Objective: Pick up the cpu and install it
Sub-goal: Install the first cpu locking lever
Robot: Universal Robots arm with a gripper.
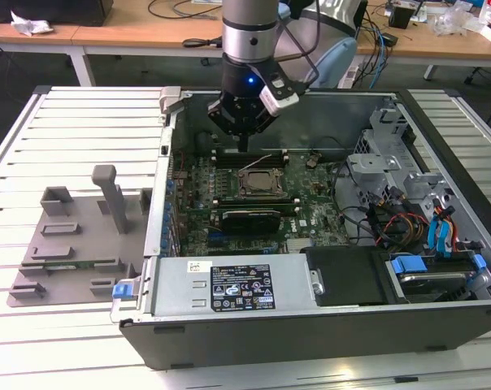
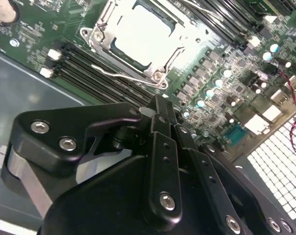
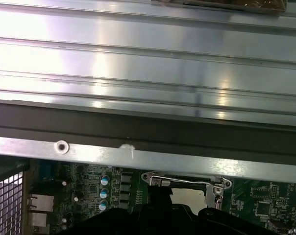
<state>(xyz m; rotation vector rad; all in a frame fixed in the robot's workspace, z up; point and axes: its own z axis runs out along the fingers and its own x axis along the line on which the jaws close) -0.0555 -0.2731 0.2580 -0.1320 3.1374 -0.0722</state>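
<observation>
- The gripper [image 1: 243, 146] hangs above the socket [image 1: 259, 182]; jaws pressed together, holding nothing.
- The cpu [image 2: 144, 35] sits in the socket in the second wrist view.
- White case label [image 1: 240, 292]: print too small to read.

The arm [image 1: 249, 32] hangs upright, its gripper [image 1: 242, 146] pointing straight down, fingers [image 2: 160, 115] drawn together.

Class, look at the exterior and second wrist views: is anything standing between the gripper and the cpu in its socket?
The socket's raised metal lever does. The gripper hangs inside the open case just above the motherboard, beyond the socket. The cpu lies pale and uncovered in the socket, framed by the metal bracket, with the raised lever between it and the gripper.
</observation>
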